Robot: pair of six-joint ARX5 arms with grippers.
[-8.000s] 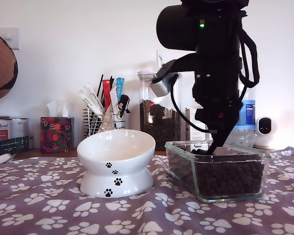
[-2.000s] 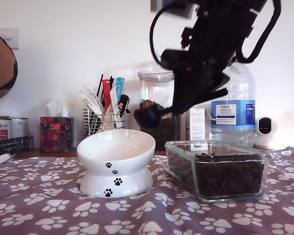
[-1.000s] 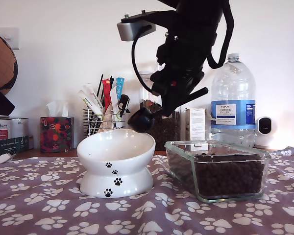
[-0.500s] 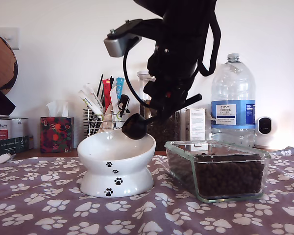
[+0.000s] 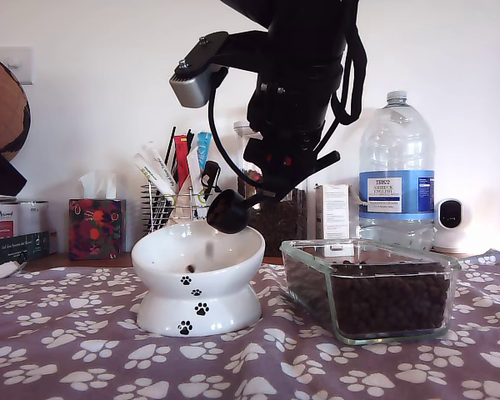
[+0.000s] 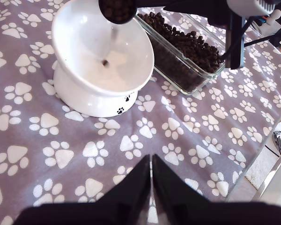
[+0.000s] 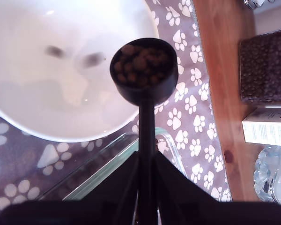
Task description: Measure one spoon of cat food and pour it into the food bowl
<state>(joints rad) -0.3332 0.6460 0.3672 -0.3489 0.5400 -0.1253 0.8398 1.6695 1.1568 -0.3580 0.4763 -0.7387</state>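
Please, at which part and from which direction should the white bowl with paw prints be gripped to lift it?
Probably the food bowl at its thin upper rim, from above on the exterior view's left, clear of the spoon. The flared pedestal looks too wide for a tool.

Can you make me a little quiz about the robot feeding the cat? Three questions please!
1. True or false: the spoon has cat food in it.
2. What is the spoon hovering over? A) the food bowl B) the water bottle C) the tissue box
3. Which tool holds the spoon's handle?

Key:
1. True
2. A
3. My second tool; my first tool is shut on nothing.
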